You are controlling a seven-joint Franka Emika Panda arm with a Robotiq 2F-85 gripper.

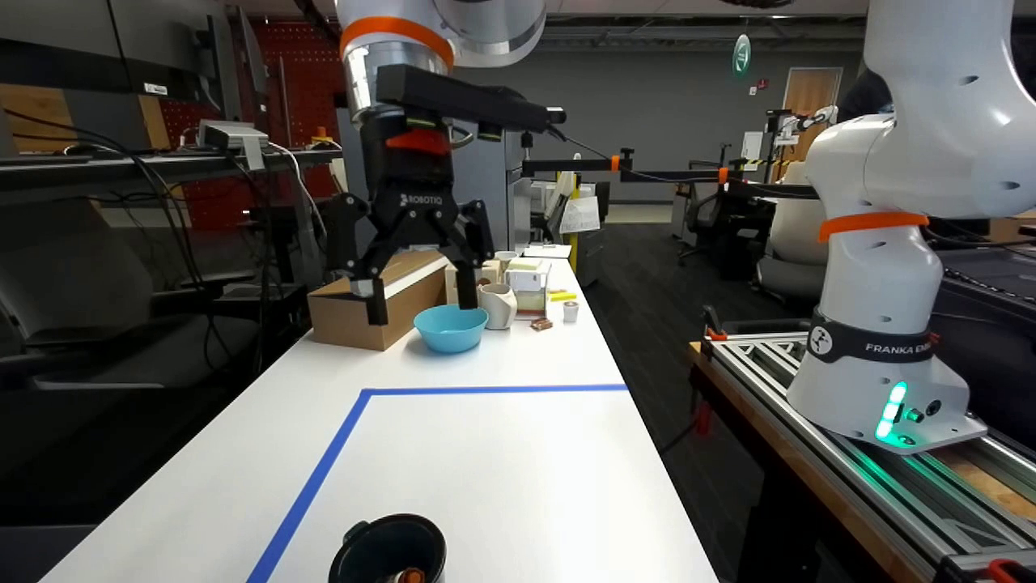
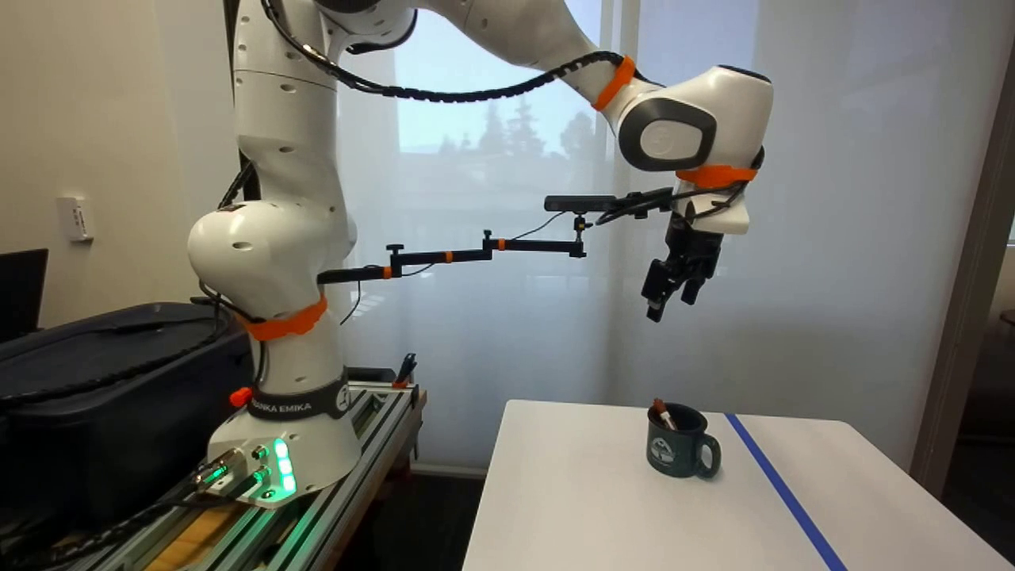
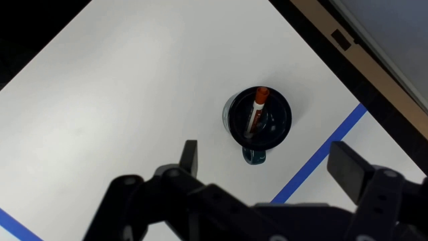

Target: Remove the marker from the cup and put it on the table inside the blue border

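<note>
A dark green mug (image 2: 674,454) stands upright on the white table (image 2: 567,492), its handle toward the blue tape border (image 2: 779,484). The mug also shows in an exterior view (image 1: 374,541), cut by the lower edge, and in the wrist view (image 3: 277,130). A white marker with an orange-brown cap (image 3: 256,112) leans inside it, cap end up at the rim. The marker's cap end shows in both exterior views (image 1: 411,576) (image 2: 664,414). My gripper (image 2: 672,305) is open and empty, well above the mug. In the wrist view the mug lies just beyond the fingertips (image 3: 263,152).
A light blue bowl (image 1: 451,330), a cardboard box (image 1: 356,317), a white pitcher (image 1: 498,306) and several small items stand at the table's far end, outside the border. Blue tape also crosses the table in an exterior view (image 1: 494,390). The table edge (image 3: 316,52) lies near the mug.
</note>
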